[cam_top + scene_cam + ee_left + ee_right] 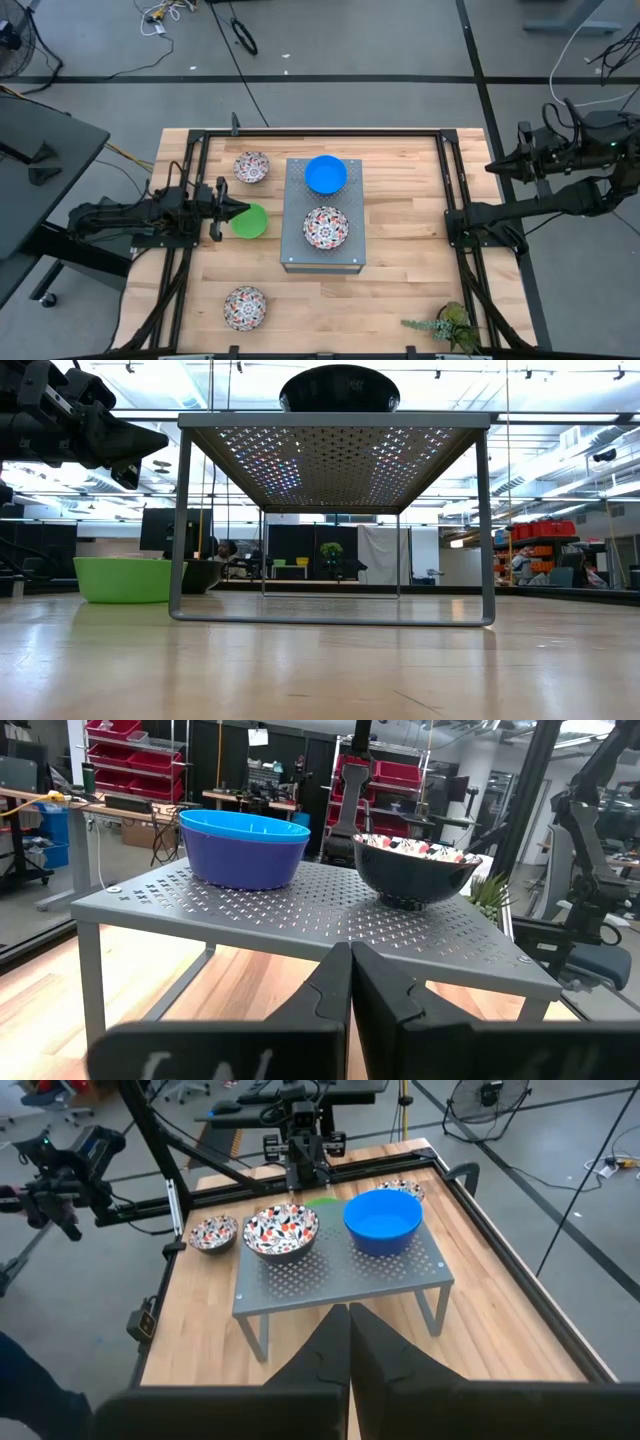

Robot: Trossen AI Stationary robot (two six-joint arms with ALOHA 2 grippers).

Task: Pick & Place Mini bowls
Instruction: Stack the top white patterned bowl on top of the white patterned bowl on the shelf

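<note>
- The left gripper is hovering with fingers pressed together, gripping nothing, its tips above the green bowl on the table.
- The right gripper is waiting, closed and empty, off the table's right edge.

We see only a sliver of the green bowl in the right wrist view, behind the floral bowl on the grey perforated box. In the low view, that box's top hides little of the dark bowl above it.
</note>
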